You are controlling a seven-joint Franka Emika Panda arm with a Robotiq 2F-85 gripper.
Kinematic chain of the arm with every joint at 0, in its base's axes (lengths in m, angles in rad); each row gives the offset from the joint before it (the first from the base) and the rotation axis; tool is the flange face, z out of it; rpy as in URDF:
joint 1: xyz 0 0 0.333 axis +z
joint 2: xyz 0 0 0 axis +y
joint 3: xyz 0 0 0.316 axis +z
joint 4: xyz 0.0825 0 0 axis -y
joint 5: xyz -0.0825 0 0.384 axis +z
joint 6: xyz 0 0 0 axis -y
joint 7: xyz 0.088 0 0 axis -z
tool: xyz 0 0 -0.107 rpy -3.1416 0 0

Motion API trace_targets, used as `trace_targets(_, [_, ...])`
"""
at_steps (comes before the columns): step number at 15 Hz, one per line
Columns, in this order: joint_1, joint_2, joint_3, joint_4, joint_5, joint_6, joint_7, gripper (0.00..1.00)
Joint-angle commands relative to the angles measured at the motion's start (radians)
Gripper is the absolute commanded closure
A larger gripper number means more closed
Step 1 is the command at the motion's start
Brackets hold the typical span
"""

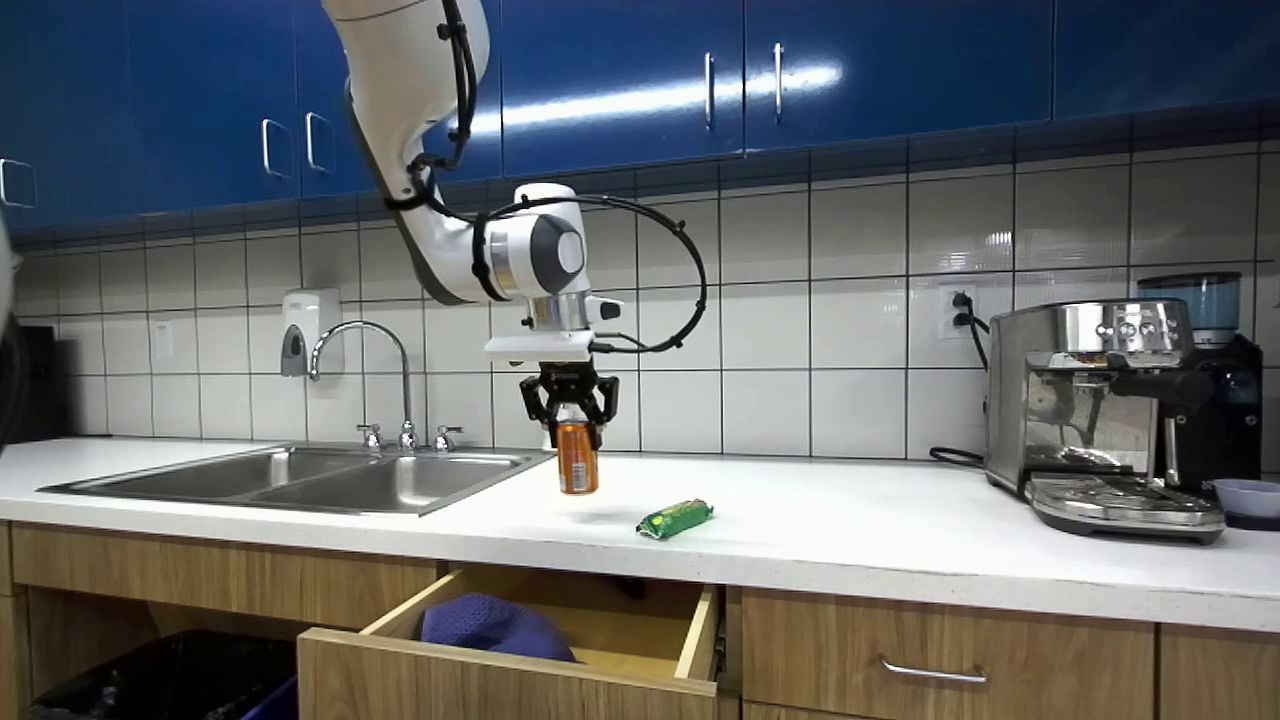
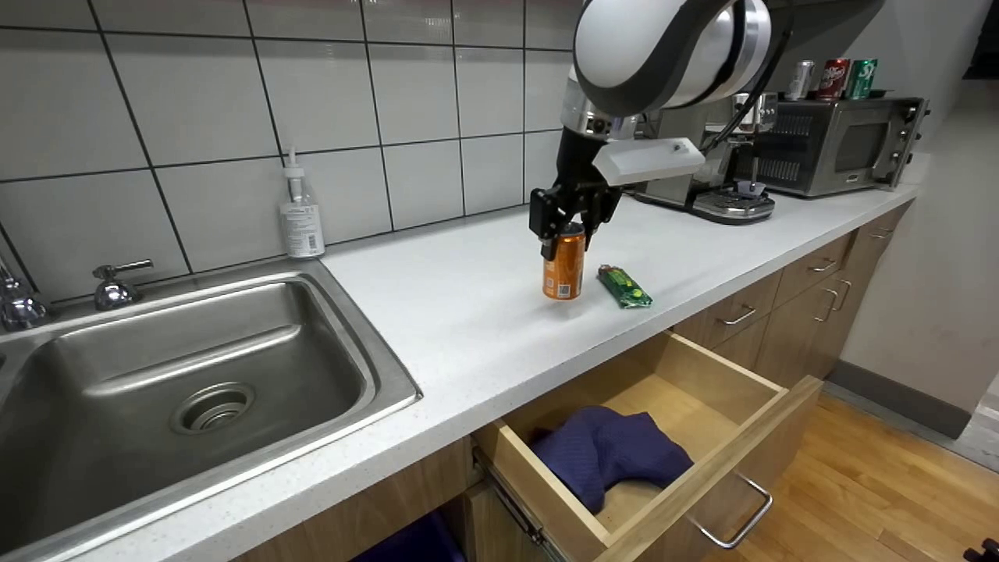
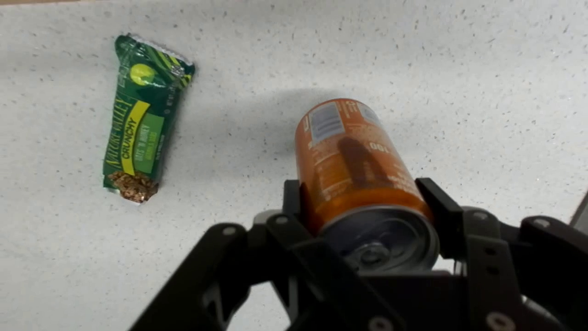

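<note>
An orange can is being held just above the counter, near a green snack bar, by the gripper, whose fingers are being pressed against the can's upper sides. A steady, moderate squeeze is probably being called for (thin metal could be getting dented by more), with tilting being avoided. The long axis is being held nearly vertical, the top being pointed toward the gripper, the bottom toward the counter.

An exterior view faces the white tiled wall; an exterior view looks right along the speckled white countertop, shared with the downward wrist view (nearest).
</note>
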Motion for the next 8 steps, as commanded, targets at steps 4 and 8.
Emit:
trace_targets(4, [-0.022,-0.144,0.007,-0.155,-0.008,-0.004,-0.042,0.62])
trace_targets(8, [-0.028,-0.201,0.004,-0.233,-0.007,-0.003,-0.042,0.62])
